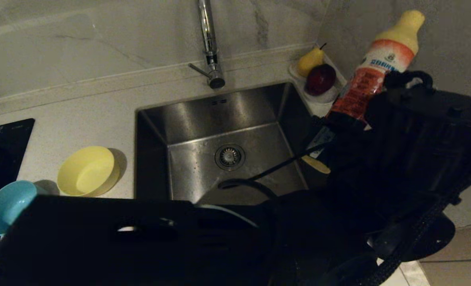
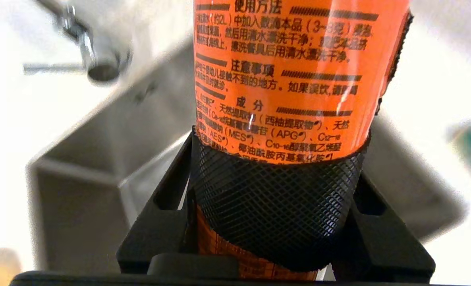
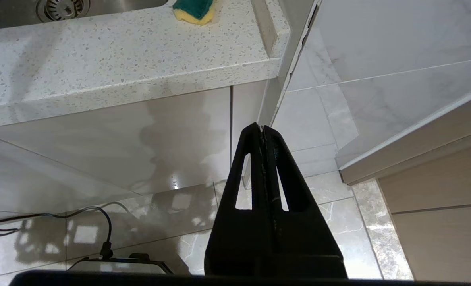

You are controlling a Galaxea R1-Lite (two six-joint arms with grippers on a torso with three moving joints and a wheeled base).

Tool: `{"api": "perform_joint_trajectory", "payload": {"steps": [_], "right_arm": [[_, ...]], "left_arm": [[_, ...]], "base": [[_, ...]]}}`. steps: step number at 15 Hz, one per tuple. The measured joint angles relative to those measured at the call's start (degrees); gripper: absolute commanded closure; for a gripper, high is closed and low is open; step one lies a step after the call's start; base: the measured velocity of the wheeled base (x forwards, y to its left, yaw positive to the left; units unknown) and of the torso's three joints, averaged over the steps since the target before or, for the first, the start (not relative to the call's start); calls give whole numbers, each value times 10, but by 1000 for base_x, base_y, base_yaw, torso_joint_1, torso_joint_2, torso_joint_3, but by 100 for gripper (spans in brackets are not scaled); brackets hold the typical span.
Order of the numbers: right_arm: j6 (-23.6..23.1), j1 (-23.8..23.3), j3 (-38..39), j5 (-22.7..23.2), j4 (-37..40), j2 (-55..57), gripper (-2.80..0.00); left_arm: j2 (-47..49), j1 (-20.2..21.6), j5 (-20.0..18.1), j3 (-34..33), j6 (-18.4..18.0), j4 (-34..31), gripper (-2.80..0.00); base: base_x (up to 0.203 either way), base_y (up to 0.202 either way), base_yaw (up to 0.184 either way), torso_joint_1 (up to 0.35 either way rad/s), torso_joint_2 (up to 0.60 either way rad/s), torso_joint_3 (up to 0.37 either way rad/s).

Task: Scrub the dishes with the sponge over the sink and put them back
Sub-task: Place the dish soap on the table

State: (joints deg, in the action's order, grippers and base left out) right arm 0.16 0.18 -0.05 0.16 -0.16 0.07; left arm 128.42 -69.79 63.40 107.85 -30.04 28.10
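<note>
Orange bottle [image 2: 283, 79] in raised left claw [image 2: 277, 206]

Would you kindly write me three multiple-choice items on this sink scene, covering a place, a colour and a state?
1. Where does the sponge lie?
A) on the floor
B) on the countertop
C) inside a bowl

2. What colour is the bowl nearest the sink?
A) yellow
B) pink
C) white

3. What is the left gripper doing?
A) open, empty
B) shut on the detergent bottle
C) shut on a bowl

Answers:
1 B: it rests on the speckled top by the basin's edge.
2 A: the yellow bowl stands just beside the basin.
3 B: it clamps the orange-labelled bottle.
</note>
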Motion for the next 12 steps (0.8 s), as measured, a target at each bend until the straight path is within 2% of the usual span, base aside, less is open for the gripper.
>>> {"api": "perform_joint_trajectory", "payload": {"steps": [5, 8, 12], "right_arm": [[0, 0, 0, 0, 0, 0, 0], [0, 0, 0, 0, 0, 0, 0], [0, 0, 0, 0, 0, 0, 0]], "left_arm": [[-52, 1, -74, 0, 0, 89, 0], [-94, 2, -95, 0, 2, 125, 0], [-158, 2, -118, 0, 5, 139, 0]], "base": [[0, 0, 0, 0, 0, 0], [0, 0, 0, 0, 0, 0], [0, 0, 0, 0, 0, 0]]}}
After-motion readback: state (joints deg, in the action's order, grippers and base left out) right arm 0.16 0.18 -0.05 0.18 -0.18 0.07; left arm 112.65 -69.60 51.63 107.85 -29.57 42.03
